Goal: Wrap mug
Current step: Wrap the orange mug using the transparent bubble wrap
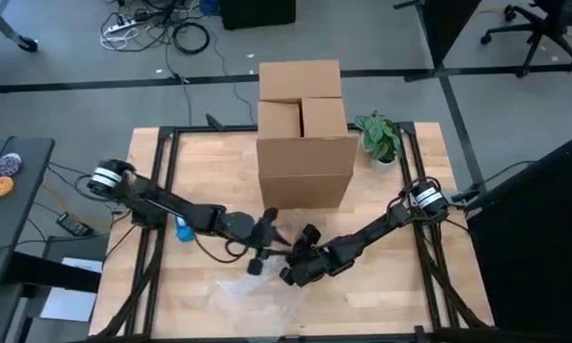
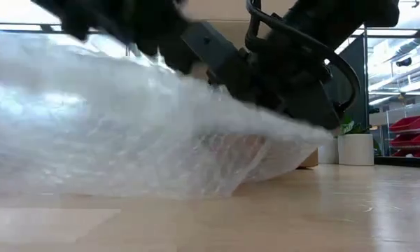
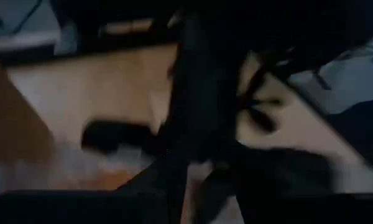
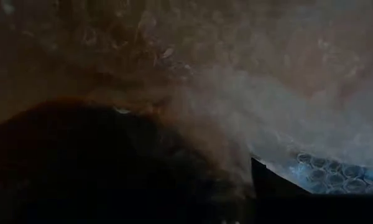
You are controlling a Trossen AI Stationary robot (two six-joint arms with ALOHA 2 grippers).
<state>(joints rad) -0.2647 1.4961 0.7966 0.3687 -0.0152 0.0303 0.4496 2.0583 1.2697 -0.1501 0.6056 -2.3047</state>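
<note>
A sheet of clear bubble wrap (image 1: 253,297) lies on the table's near middle. In the low view the bubble wrap (image 2: 126,133) rises from the tabletop toward the two dark grippers. My right gripper (image 1: 294,271) is at the wrap's far edge, with wrap filling its wrist view (image 4: 267,106). My left gripper (image 1: 261,250) hangs just left of it, facing it. The mug does not plainly show. A dark rounded shape (image 4: 93,162) sits behind the wrap in the right wrist view, and I cannot tell what it is. My right gripper holds the bubble wrap at its raised far edge (image 2: 266,115), coming at it slanting down from the table's right. The wrap itself and the gripper hide the place of contact. The sheet slopes down from the fingers, and its lower part (image 2: 161,185) rests on the table.
A tall open cardboard box (image 1: 305,133) stands at the table's far middle, close behind both grippers. A small potted plant (image 1: 379,138) is to its right. A small blue thing (image 1: 182,229) lies beside the left arm. Bare wood shows at the near right.
</note>
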